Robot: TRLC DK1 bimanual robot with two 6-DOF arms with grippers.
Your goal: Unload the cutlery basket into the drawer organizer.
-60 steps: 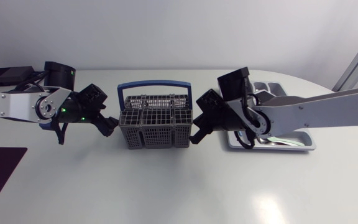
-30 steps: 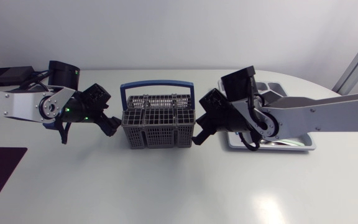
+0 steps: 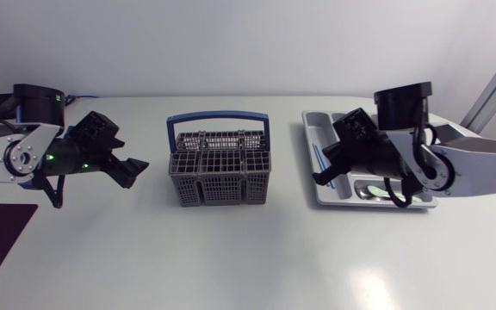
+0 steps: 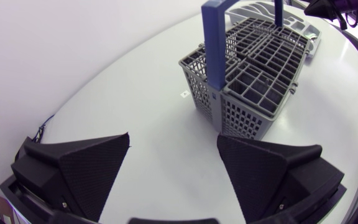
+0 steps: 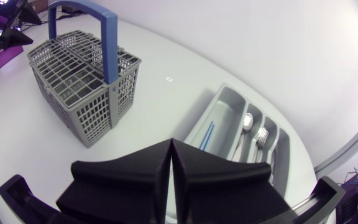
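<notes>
- At table centre: basket (image 3: 218,164), handle upright; contents unreadable through the grid
- Beside it: organizer (image 3: 317,129), partly hidden by right arm; cutlery (image 5: 247,121) in slots, type unclear
- Left gripper (image 3: 132,172): fingers spread, empty, clear of basket
- Right gripper (image 3: 319,178): fingers pressed together, holding nothing

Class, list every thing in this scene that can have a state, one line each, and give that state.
Cutlery basket: upright, handle raised, no cutlery visible inside.
Drawer organizer: holding cutlery in several compartments.
Left gripper: jaws open, empty.
Right gripper: jaws shut, empty.
</notes>
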